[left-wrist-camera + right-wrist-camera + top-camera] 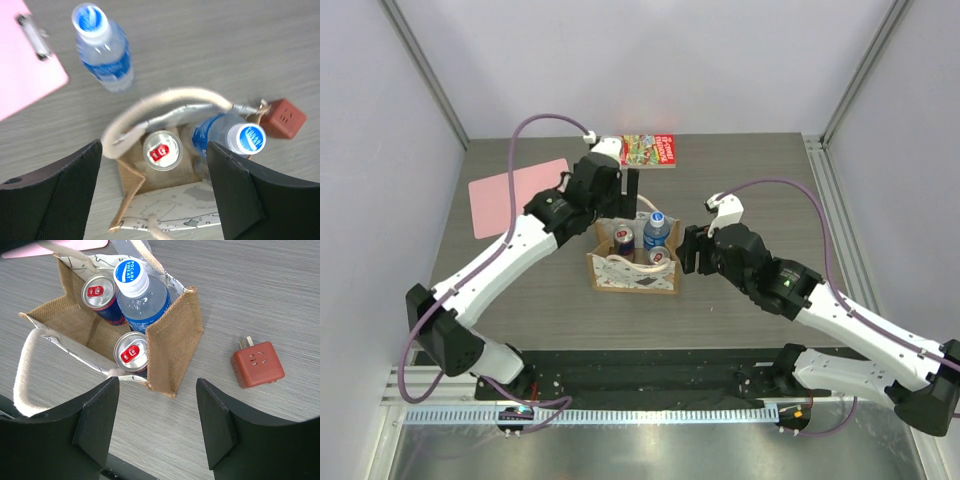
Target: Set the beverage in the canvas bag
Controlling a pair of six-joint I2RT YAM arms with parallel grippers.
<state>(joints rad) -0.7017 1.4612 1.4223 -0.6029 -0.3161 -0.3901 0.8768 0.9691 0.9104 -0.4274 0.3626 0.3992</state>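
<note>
The cream canvas bag (632,272) stands open mid-table, with brown burlap ends and white rope handles. It holds two red-tabbed cans (97,291) (131,352) and a blue-capped water bottle (138,290). A second water bottle (102,47) stands on the table outside the bag, seen only in the left wrist view. My left gripper (620,205) hovers open and empty over the bag's far side (155,195), above one can (162,150). My right gripper (688,250) is open and empty just right of the bag (157,425), near its burlap end (175,340).
A red-brown plug cube (257,365) lies on the table right of the bag and also shows in the left wrist view (282,117). A pink clipboard (515,195) lies at the back left. A colourful book (648,150) lies at the back edge.
</note>
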